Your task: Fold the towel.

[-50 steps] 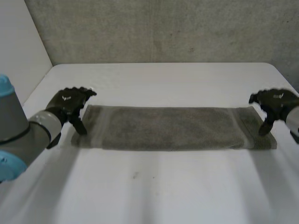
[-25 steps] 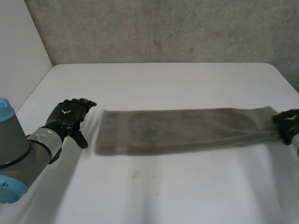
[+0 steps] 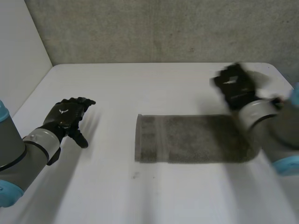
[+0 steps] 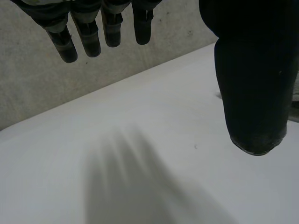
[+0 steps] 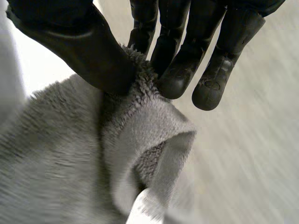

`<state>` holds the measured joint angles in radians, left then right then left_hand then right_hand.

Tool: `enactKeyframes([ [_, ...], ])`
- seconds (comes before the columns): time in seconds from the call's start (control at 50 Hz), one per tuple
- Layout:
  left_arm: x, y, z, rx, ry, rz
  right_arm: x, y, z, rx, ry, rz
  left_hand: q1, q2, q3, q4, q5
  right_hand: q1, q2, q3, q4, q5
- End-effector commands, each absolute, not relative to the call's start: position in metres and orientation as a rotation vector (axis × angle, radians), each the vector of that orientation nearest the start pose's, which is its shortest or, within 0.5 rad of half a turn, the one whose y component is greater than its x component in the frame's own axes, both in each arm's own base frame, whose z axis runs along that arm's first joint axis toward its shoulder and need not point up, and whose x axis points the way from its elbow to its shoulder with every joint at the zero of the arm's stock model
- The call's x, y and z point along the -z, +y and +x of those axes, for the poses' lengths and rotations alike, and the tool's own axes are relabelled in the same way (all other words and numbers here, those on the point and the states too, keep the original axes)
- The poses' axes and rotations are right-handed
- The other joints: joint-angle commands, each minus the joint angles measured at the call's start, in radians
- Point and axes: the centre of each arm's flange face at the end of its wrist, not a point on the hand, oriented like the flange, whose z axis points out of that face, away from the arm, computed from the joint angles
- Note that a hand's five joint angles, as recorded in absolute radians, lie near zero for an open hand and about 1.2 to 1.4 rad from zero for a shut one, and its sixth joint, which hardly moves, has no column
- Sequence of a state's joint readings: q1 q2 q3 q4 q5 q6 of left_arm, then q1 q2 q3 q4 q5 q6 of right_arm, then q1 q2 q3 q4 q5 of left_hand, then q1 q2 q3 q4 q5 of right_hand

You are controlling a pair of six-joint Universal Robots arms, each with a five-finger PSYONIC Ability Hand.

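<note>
A grey towel (image 3: 191, 138) lies as a long strip on the right half of a white bench (image 3: 154, 86), with its free short edge near the middle and its other end lifted. It is thick, fluffy terry, so it looks soft, light and floppy. It will probably sag and drag rather than hold a shape, and is best taken by a pinch at a corner or short edge. The right hand (image 3: 235, 86) does that: raised above the towel's right end, its thumb and fingers (image 5: 176, 79) pinch a bunched fold of the cloth. The left hand (image 3: 65, 116) is over bare bench, well apart from the towel, its fingers (image 4: 100, 30) straight and released, holding nothing. Half a second earlier the towel stretched almost the whole width of the bench, with the right hand low at its far right end. Since then that hand has risen and swung inward — and the towel's free edge has slid away from the left hand toward the middle.
</note>
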<state>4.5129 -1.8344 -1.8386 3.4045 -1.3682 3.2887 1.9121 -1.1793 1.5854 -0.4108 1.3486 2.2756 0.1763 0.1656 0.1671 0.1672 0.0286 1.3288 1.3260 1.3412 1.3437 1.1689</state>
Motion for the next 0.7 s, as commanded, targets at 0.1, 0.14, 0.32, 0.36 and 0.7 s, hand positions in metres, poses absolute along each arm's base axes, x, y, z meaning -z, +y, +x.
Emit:
enactKeyframes([
  [0.1, -0.169, -0.270, -0.210, 1.996, 2.592, 0.673, -0.120, -0.182, 0.363, 1.849, 1.482, -1.827, -0.002, 0.009, 0.007, 0.007, -0.029, 0.067, 0.070, 0.055, 0.053, 0.053],
  [0.14, -0.168, -0.269, -0.211, 1.993, 2.596, 0.678, -0.123, -0.185, 0.363, 1.873, 1.493, -1.821, -0.002, 0.009, 0.007, 0.007, -0.029, -0.510, -0.507, -0.522, -0.525, -0.525],
  [0.32, -0.169, -0.268, -0.213, 2.007, 2.587, 0.686, -0.172, -0.221, 0.334, 2.099, 1.761, -1.557, -0.002, 0.009, 0.007, 0.007, -0.029, -1.154, -1.151, -1.167, -1.169, -1.169],
  [0.36, -0.169, -0.267, -0.215, 2.011, 2.587, 0.697, -0.179, -0.245, 0.301, 2.120, 1.957, -1.369, -0.002, 0.009, 0.007, 0.007, -0.029, -1.154, -1.151, -1.167, -1.169, -1.169],
  [0.7, -0.178, -0.249, -0.240, 2.087, 2.564, 0.826, -0.135, -0.261, 0.202, 1.771, 2.396, -1.094, -0.002, 0.009, 0.007, 0.007, -0.029, -1.150, -1.147, -1.162, -1.165, -1.165],
])
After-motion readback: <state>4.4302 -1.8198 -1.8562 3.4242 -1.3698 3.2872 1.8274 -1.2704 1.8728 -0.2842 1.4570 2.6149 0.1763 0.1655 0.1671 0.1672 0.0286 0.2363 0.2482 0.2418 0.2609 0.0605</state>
